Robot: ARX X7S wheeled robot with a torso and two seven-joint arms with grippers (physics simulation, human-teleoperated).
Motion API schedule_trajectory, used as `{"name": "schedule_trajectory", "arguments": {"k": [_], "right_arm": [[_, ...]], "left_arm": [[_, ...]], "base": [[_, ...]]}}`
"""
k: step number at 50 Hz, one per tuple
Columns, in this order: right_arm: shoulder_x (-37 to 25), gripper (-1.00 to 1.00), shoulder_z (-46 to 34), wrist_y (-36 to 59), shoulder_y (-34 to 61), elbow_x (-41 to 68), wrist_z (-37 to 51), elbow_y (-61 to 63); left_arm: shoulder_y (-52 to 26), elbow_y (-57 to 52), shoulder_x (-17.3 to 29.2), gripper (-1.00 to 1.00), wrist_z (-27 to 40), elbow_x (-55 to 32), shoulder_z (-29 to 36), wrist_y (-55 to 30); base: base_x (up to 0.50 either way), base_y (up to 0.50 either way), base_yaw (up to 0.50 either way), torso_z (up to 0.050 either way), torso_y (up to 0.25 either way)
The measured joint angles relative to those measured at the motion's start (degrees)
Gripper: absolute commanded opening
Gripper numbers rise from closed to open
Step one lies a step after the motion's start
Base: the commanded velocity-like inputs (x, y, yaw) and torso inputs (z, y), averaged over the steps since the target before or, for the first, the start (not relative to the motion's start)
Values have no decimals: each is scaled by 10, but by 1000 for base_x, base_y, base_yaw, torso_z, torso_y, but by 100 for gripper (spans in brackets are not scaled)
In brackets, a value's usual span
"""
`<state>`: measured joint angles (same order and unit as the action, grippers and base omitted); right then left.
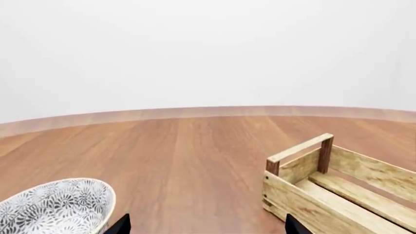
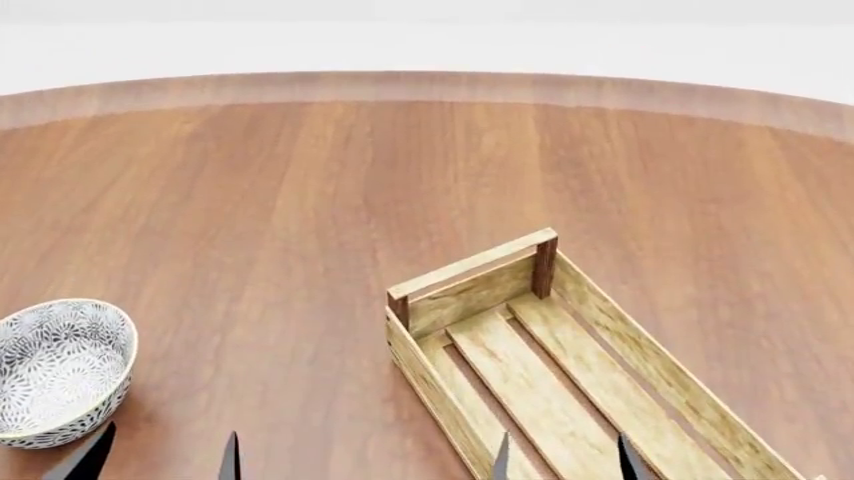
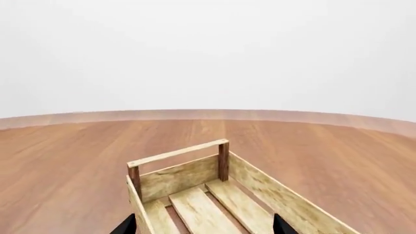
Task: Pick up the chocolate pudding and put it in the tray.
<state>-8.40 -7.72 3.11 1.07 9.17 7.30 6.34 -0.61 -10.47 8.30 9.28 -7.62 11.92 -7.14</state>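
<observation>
The chocolate pudding is out of view in all three views. The tray (image 2: 561, 360) is a light-wood slatted crate with a raised bar handle on dark posts, lying on the table at the front right, and nothing shows inside it. It also shows in the left wrist view (image 1: 338, 190) and the right wrist view (image 3: 201, 195). My left gripper (image 2: 160, 462) is open and empty, with only its dark fingertips (image 1: 120, 225) showing, between the bowl and the tray. My right gripper (image 2: 563, 462) is open and empty over the tray's near part, its fingertips (image 3: 126, 225) spread wide.
A grey-white patterned bowl (image 2: 60, 370) stands at the front left of the round wooden table (image 2: 334, 200); it shows in the left wrist view (image 1: 55, 207) too. The table's curved far edge (image 2: 427, 85) meets a plain white background.
</observation>
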Motion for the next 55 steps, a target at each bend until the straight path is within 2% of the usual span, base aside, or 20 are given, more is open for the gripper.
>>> {"name": "schedule_trajectory", "arguments": {"k": [14,28,55], "right_arm": [[-35,100,-8,-25,-84,23,-24,63],[-68,100,-28,-104,-209,22,-53,114],[-85,100,-97,-236,-323,-31,-96,71]], "left_arm": [[2,-12,6,100,7,-8,4,-7],[3,-20,11,100,14,-14,8,-11],[0,-19,19,100,25,-21,17,-11]], "base": [[0,0,0,0,0],[0,0,0,0,0],[0,0,0,0,0]]}}
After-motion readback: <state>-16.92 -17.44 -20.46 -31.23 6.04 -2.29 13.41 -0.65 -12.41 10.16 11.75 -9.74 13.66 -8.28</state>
